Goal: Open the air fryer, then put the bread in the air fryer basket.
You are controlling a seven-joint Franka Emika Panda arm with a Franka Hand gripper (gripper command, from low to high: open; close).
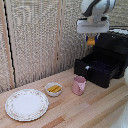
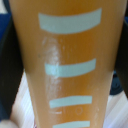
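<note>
While the air fryer basket (image 1: 102, 67) stands pulled out, the pincer (image 1: 91, 40) hangs above it. Its fingers are clamped on the bread (image 2: 64, 60).

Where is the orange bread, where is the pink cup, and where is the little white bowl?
Small flat orange-tan bread (image 1: 90, 41): exterior view, its lower end hanging under the white gripper.
Pink cup (image 1: 79, 85): exterior view, middle of its side.
Small white bowl (image 1: 49, 92): exterior view, front rim.
</note>
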